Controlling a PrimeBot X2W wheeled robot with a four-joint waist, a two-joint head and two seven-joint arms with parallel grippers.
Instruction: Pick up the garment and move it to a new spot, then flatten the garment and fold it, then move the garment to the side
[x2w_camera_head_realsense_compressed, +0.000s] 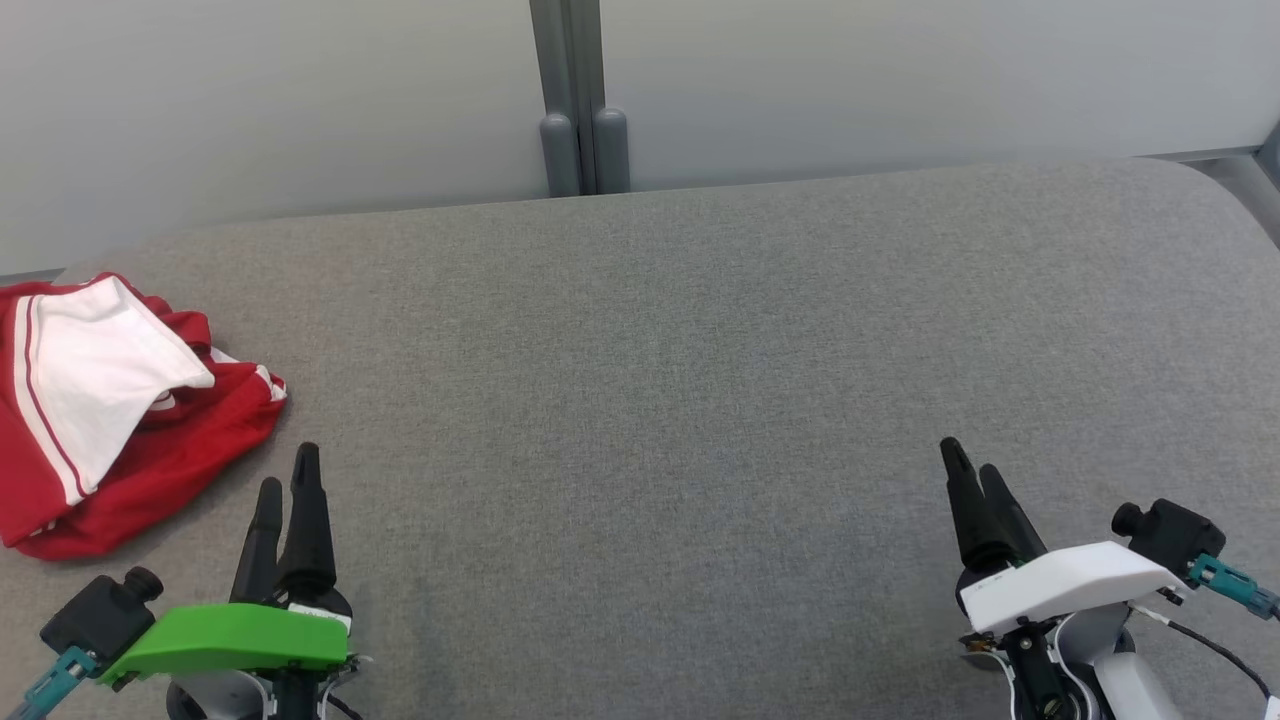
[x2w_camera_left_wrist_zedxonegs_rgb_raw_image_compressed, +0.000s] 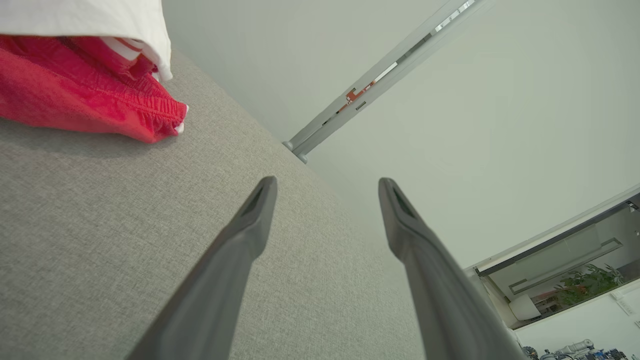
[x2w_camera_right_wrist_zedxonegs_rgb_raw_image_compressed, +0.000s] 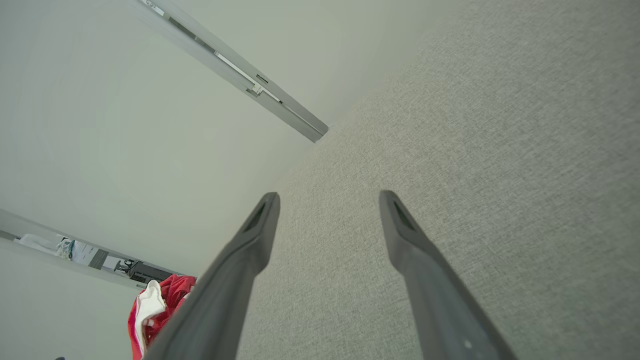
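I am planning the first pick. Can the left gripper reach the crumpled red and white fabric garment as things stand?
Probably yes. The left gripper is open and close beside the crumpled red and white fabric garment, and nothing stands between them on the grey fabric surface.

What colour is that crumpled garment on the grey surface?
Red with white panels and stripes; the garment shows best in the head view.

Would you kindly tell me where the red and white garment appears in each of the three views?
Head view: garment at the far left edge.
Left wrist view: garment in the upper left corner.
Right wrist view: garment at the bottom left.
Shared landmark: the grey wall post, in all three.
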